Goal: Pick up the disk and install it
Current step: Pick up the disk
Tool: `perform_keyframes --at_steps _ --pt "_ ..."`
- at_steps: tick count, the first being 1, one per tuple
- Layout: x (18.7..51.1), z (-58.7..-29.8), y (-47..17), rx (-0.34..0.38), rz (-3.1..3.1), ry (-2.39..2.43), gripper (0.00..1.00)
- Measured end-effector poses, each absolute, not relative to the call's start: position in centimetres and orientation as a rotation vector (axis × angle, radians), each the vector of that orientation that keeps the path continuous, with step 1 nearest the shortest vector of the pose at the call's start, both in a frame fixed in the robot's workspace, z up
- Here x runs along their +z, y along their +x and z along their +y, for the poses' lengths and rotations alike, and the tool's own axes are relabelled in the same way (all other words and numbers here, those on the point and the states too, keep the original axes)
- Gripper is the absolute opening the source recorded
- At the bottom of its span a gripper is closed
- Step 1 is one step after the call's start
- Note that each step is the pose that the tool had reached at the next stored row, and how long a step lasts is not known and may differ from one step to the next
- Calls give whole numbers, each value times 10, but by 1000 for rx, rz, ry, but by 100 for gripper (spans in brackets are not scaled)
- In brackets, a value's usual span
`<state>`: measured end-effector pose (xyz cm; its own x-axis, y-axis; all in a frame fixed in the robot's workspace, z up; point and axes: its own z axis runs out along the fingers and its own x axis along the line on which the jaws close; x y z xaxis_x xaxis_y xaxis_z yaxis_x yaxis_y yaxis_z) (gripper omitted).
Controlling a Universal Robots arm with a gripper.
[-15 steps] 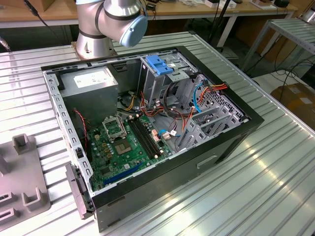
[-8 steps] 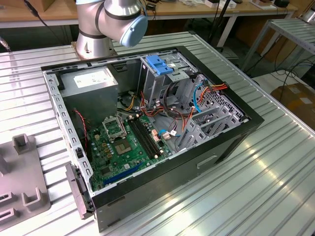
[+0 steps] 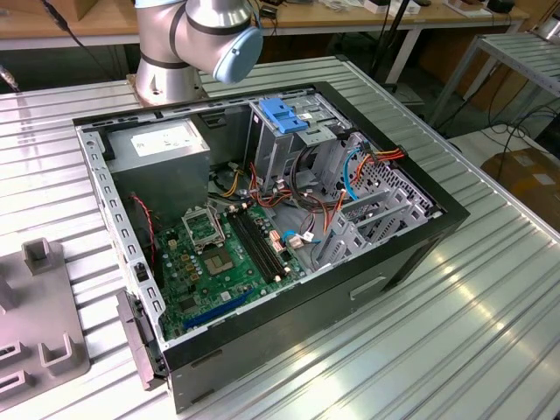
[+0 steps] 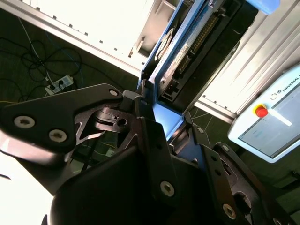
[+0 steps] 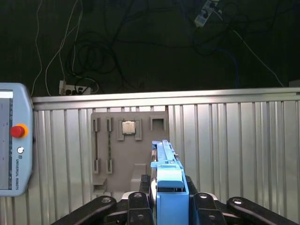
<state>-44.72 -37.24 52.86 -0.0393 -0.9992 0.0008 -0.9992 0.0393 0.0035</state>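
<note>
Gripping the disk by its bright blue carrier rail, the end effector has its black fingers pressed in on either side, and the drive stands edge-on between them, lifted clear of the ribbed metal counter. From up there the first wrist view looks down past the drive onto a grey fixture plate lying on the counter, with a square processor chip seated in one of its recesses and narrow slots beside it. A teach pendant with a red button rests on the counter near the plate. Beyond the counter's edge, cables and a power strip lie on the dark floor.

The second wrist view shows the same hold from close in. The disk rises out of the end effector, silver-grey with a pale label strip and a row of connector pins, blue framing along its edge. The pendant is off to one side.

Over on the exterior view, the arm rises from its base behind the open computer case, which lies on its side on the counter. Inside are a green motherboard, a grey power supply, bundles of coloured wires, and a metal drive cage with a blue plastic latch on top. The grey fixture plate sits at the exterior view's left, well apart from the case.
</note>
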Motion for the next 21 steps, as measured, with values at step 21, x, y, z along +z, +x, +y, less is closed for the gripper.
perform_keyframes --at_steps 21 --pt "529 -372 -431 -3 -2263 2175 37"
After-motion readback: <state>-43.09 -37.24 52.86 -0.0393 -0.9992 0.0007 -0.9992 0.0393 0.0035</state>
